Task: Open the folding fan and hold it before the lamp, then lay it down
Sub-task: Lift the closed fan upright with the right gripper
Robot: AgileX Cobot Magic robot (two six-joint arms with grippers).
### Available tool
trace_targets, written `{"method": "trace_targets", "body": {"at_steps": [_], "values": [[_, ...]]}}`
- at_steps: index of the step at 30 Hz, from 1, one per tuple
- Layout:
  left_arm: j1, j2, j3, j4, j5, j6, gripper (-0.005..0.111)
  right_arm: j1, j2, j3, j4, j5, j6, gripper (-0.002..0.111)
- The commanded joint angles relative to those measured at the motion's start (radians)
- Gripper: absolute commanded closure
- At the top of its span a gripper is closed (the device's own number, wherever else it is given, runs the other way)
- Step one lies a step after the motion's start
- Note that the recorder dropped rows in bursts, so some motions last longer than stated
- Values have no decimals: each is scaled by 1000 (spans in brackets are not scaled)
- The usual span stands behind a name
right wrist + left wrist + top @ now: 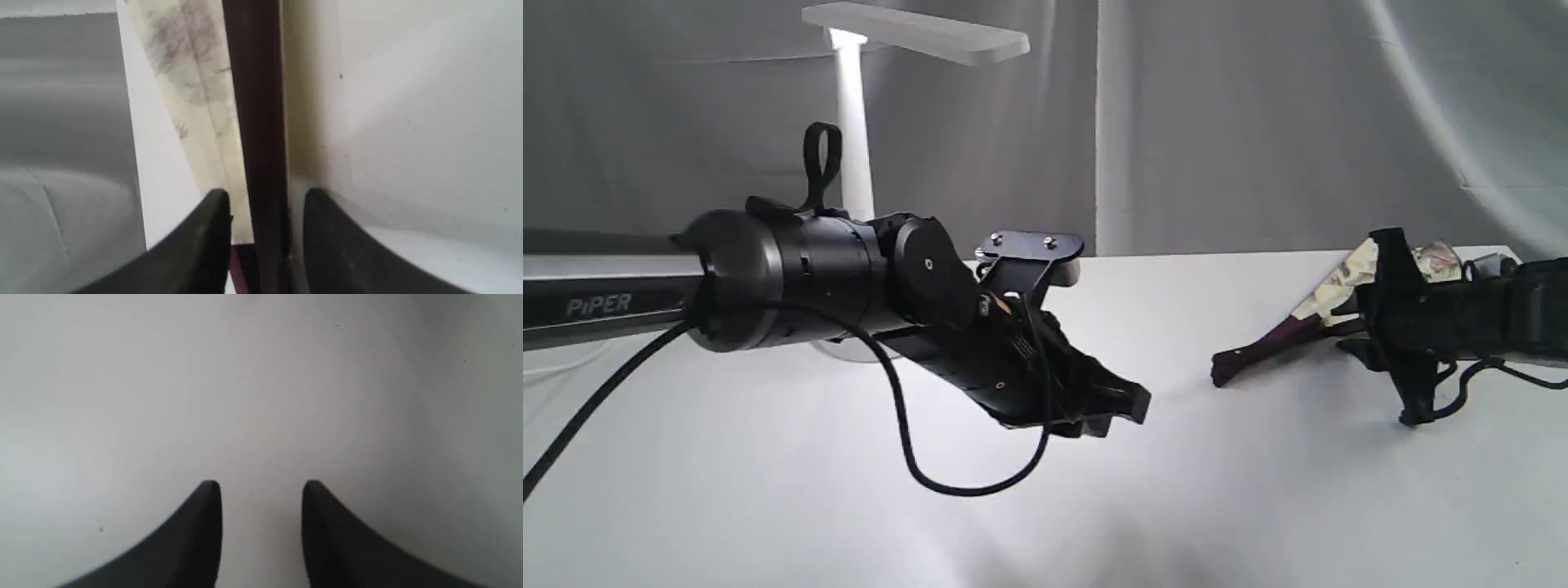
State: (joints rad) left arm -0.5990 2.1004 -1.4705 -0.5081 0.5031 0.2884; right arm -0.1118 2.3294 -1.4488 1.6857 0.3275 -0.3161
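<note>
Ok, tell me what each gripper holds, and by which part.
Left gripper: nothing. Right gripper: its fingers straddle the folding fan at its maroon guard, but gaps show on both sides, so no firm hold yet.

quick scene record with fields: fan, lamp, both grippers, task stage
folding fan: right side of the table, pivot end resting on it, paper only slightly spread
lamp: upright at the back left, behind the left arm
left gripper: open, empty, over bare table
right gripper: fingers straddle the fan's maroon guard; cannot tell if it is clamped
task stage: fan not yet fully opened or held before the lamp
</note>
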Motion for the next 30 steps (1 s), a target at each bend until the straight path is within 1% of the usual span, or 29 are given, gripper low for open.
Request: {"method": "trace_targets", "body": {"at_steps": [1,8,13,20,26,30], "values": [[1,-1,-6,-9,2,-5,72,17,30,16,-18,-64,-23,80],[1,-1,-6,-9,27,-5,72,21,30,16,-47,-51,-30,91],[1,-1,-6,-9,27,-5,72,21,30,16,-114,-27,-47,108],[1,-1,-6,-6,30,-5,72,19,23,16,-136,35,-77,108],[1,-3,-6,10,49,-1,72,-8,-2,16,-273,132,-77,108],[1,-15,-6,17,44,-1,72,-36,-22,16,-299,226,-115,108]]}}
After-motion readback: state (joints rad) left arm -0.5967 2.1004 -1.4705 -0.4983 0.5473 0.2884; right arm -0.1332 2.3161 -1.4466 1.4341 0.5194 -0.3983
